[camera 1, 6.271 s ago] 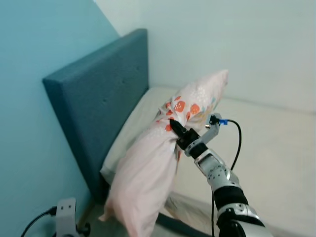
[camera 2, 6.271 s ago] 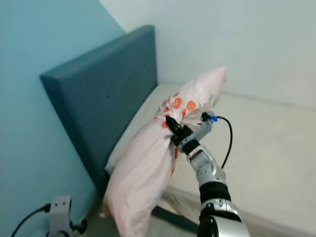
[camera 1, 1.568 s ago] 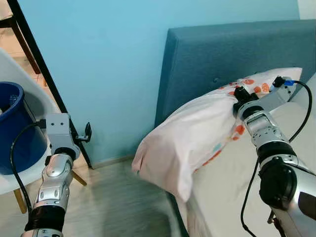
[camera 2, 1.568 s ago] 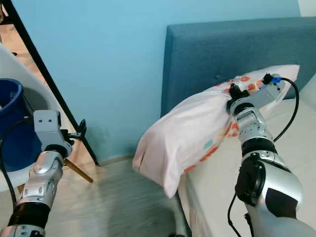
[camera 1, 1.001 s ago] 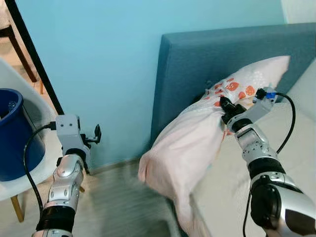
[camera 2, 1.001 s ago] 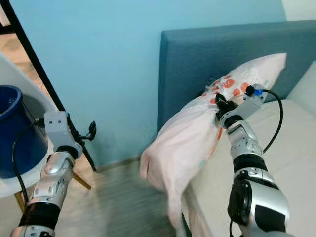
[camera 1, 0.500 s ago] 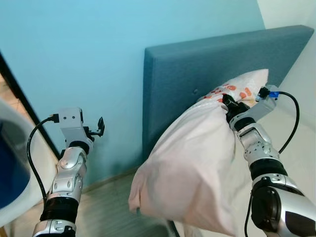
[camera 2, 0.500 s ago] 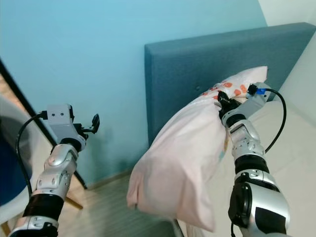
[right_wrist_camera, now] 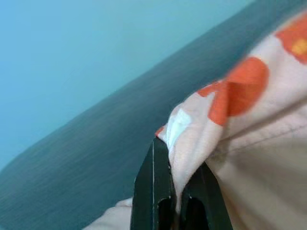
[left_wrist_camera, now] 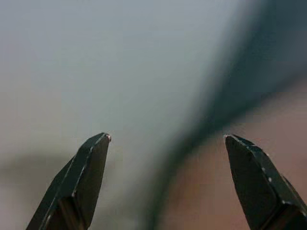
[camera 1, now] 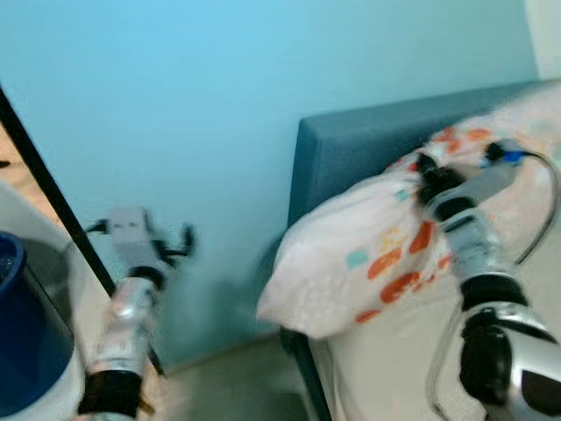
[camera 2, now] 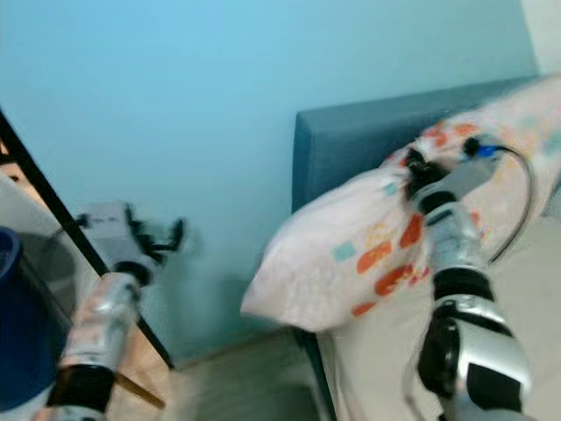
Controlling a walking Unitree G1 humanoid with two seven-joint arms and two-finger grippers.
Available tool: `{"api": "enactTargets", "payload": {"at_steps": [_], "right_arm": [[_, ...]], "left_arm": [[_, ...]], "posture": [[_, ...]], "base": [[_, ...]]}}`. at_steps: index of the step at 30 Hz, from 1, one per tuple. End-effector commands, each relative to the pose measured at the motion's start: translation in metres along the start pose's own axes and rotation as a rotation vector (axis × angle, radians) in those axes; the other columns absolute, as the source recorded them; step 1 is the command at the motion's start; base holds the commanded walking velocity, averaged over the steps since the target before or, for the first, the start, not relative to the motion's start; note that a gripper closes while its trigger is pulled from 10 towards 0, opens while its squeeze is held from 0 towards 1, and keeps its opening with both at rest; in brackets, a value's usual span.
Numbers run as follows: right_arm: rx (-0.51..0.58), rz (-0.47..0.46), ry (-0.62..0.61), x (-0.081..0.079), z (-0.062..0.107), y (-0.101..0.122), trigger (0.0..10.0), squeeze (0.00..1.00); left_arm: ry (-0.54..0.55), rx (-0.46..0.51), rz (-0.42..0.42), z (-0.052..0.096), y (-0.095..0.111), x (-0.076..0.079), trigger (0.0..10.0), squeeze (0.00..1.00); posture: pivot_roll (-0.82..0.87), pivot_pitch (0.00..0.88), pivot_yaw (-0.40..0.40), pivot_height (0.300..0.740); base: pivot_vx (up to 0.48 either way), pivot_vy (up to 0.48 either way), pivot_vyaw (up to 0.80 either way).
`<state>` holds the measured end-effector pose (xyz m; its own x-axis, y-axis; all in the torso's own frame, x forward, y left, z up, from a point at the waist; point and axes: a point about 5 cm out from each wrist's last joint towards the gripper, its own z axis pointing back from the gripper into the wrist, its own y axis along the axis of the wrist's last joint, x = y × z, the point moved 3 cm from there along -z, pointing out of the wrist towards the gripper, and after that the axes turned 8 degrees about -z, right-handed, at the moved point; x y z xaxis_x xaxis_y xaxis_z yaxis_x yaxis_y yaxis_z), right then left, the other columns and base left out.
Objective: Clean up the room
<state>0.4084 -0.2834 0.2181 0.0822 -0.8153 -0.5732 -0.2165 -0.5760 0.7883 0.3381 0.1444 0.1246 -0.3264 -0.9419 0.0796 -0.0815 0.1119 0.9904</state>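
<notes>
Change since half a second ago: pillow point(camera 1: 368, 259) now rides higher and more level, its free end no longer sagging toward the floor; much of the shift is the head camera swinging, and both eye views are smeared.
Pillow position: held up against the front of the blue headboard point(camera 1: 351, 153), over the head end of the bed point(camera 1: 394, 368), its loose end jutting past the bed's edge.
Right claw point(right_wrist_camera: 175, 189): clenched on a bunched fold of the pillow's patterned cover, near the middle of the long edge by the headboard.
Left claw point(left_wrist_camera: 165, 184): released, fingers spread wide, grasping nothing; its arm is raised near the blue wall point(camera 1: 219, 88), well apart from the pillow.
Handling: soft, light and floppy by the look of it; it droops from a single pinch and swings. The cover fabric may slip or pull loose, so a deeper bite on a corner or seam seems safer than a thin fold.
Right wrist view adds: cloth squeezed between the two black fingers, orange print close up, the headboard behind.
Eye views add: the pillow's whole shape, the bed, and a dark blue bucket point(camera 1: 26, 342) at the far left.
Left wrist view: only blur beyond the fingertips.
</notes>
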Motion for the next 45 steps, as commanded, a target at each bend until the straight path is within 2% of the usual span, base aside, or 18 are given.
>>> {"api": "enactTargets", "payload": {"at_steps": [1,2,3,4,5,8,10,11,13,14,17,24,29,32,34,38,41,45], "right_arm": [[0.096,0.027,0.073,-0.019,-0.007,0.024,10.0,0.0],[0.096,0.027,0.073,-0.019,-0.007,0.024,10.0,0.0],[0.1,0.028,0.064,-0.016,-0.007,0.026,10.0,0.0],[0.1,0.028,0.064,-0.016,-0.007,0.026,10.0,0.0],[0.104,0.03,0.057,-0.015,-0.006,0.028,10.0,0.0],[0.104,0.03,0.057,-0.015,-0.006,0.028,10.0,0.0],[0.11,0.031,0.052,-0.013,-0.006,0.029,10.0,0.0],[0.11,0.032,0.047,-0.012,-0.006,0.03,10.0,0.0],[0.11,0.032,0.047,-0.012,-0.006,0.03,10.0,0.0],[0.105,0.037,0.042,-0.011,-0.006,0.029,10.0,0.0],[0.093,0.047,0.034,-0.01,-0.005,0.026,10.0,0.0],[0.083,0.06,0.021,-0.008,-0.005,0.023,10.0,0.0],[0.071,0.073,0.013,-0.008,-0.005,0.019,10.0,0.0],[0.038,0.069,-0.007,-0.004,-0.004,0.01,10.0,0.0],[0.001,0.073,-0.03,0.001,-0.001,-0.003,10.0,0.0],[-0.015,0.075,-0.046,0.004,0.002,-0.009,10.0,0.0],[-0.055,0.088,-0.118,0.018,0.008,-0.019,10.0,0.0],[-0.078,0.082,-0.173,0.028,0.012,-0.022,10.0,0.0]], "left_arm": [[-0.187,0.007,0.041,0.008,0.003,0.021,10.0,0.0],[-0.187,0.007,0.041,0.008,0.003,0.021,10.0,0.0],[-0.34,-0.001,0.067,0.02,0.003,0.04,10.0,0.0],[-0.34,-0.001,0.067,0.02,0.003,0.04,10.0,0.0],[-0.459,-0.017,0.078,0.033,0.003,0.052,10.0,0.0],[-0.459,-0.017,0.078,0.033,0.003,0.052,10.0,0.0],[-0.525,-0.028,0.086,0.041,0.002,0.059,10.0,0.0],[-0.507,-0.044,0.046,0.04,-0.002,0.056,10.0,0.0],[-0.507,-0.044,0.046,0.04,-0.002,0.056,10.0,0.0],[-0.449,-0.056,0.007,0.036,-0.007,0.05,10.0,0.0],[-0.368,-0.083,-0.002,0.03,-0.015,0.047,10.0,0.0],[-0.35,-0.117,0.008,0.031,-0.02,0.05,10.0,0.0],[-0.308,-0.139,-0.032,0.03,-0.02,0.041,10.0,0.0],[-0.258,-0.134,-0.061,0.029,-0.02,0.031,10.0,0.0],[-0.171,-0.121,-0.097,0.025,-0.016,0.016,10.0,0.0],[-0.117,-0.125,-0.12,0.024,-0.016,0.006,10.0,0.0],[0.0,-0.129,-0.17,0.023,-0.013,-0.014,10.0,0.0],[0.074,-0.134,-0.196,0.023,-0.012,-0.027,10.0,0.0]], "posture": [[-0.03,0.0,-0.047,0.716],[-0.03,0.0,-0.047,0.716],[-0.03,0.0,-0.045,0.716],[-0.03,0.0,-0.045,0.716],[-0.03,0.0,-0.045,0.716],[-0.03,0.0,-0.045,0.716],[-0.03,0.0,-0.046,0.716],[-0.03,0.0,-0.05,0.716],[-0.03,0.0,-0.05,0.716],[-0.03,0.0,-0.05,0.716],[-0.03,0.0,-0.052,0.716],[-0.02,0.0,-0.055,0.716],[-0.02,0.0,-0.056,0.716],[-0.02,0.0,-0.056,0.716],[-0.02,0.0,-0.056,0.716],[-0.01,0.0,-0.057,0.716],[-0.01,0.0,-0.058,0.716],[-0.01,0.0,-0.058,0.706]], "base": [[0.0,0.0,0.0],[0.0,0.0,0.0],[0.0,0.0,0.0],[0.0,0.0,0.0],[0.0,0.0,0.0],[0.0,0.0,0.0],[0.0,0.0,0.0],[0.0,0.0,0.0],[0.0,0.0,0.0],[0.0,-0.472,0.0],[0.0,-0.472,0.0],[0.0,-0.202,0.0],[0.0,0.0,0.0],[0.0,0.0,0.0],[0.0,0.0,0.0],[0.0,0.0,0.0],[0.0,0.0,0.0],[0.0,0.0,0.0]]}}
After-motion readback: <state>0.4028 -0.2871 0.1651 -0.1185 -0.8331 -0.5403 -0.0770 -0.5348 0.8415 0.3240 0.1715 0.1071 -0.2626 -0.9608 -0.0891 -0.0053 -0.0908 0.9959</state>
